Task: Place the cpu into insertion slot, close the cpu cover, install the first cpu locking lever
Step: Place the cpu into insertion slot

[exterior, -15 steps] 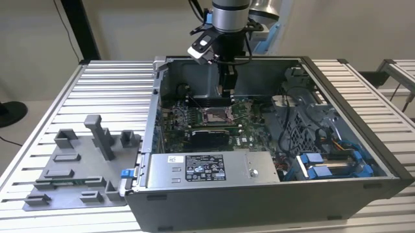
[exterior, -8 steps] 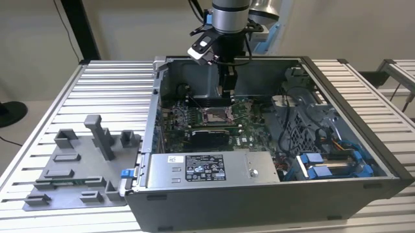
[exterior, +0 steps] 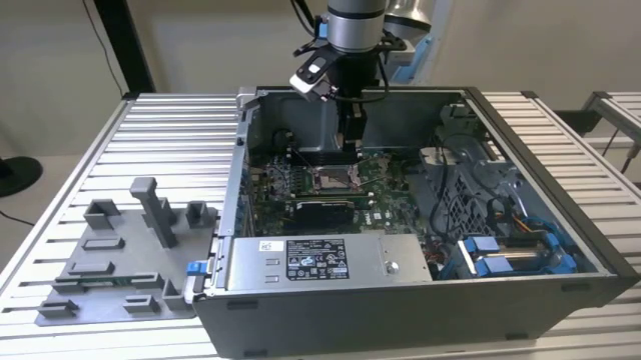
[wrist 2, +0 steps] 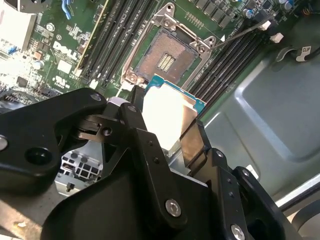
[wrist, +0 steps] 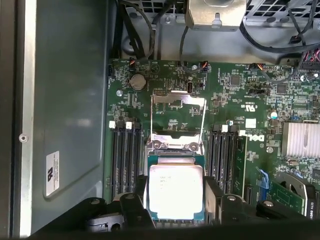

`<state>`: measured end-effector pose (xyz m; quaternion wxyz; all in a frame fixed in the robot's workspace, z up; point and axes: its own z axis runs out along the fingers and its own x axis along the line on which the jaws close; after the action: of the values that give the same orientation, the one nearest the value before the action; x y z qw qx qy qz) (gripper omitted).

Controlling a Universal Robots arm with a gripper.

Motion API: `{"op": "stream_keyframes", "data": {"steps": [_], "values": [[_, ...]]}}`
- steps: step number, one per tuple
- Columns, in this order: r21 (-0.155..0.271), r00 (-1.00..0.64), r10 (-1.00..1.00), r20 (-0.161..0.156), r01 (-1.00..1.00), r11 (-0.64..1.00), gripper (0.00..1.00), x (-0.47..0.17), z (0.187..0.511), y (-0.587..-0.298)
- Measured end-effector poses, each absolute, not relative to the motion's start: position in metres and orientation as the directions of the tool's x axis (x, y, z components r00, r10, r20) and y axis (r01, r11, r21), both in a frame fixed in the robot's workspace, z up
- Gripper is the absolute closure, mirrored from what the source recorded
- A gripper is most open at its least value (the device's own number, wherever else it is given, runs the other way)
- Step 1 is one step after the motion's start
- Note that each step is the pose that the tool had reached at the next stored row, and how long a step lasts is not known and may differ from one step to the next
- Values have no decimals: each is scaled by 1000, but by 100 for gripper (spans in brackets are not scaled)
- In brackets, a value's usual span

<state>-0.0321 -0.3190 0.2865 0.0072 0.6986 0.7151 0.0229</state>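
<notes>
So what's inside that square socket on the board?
Nothing: the insertion slot shows its dark pin field in the second wrist view. The cpu, held in the pincer, hides part of its rim.

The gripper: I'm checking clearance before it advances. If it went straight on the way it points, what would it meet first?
Probably the insertion slot, lying open just beyond the cpu held in the gripper, nothing between them in the second wrist view. Depth is unclear; the slot's rim may touch first.

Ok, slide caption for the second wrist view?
The hand holds the cpu by two edges, close to the open insertion slot on the green board, not yet seated.
</notes>
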Motion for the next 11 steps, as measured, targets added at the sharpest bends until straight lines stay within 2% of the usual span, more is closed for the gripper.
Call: {"op": "stream_keyframes", "data": {"steps": [11], "values": [[43, -24, 999, 22, 999, 23, 100, -32, 283, -319]]}}
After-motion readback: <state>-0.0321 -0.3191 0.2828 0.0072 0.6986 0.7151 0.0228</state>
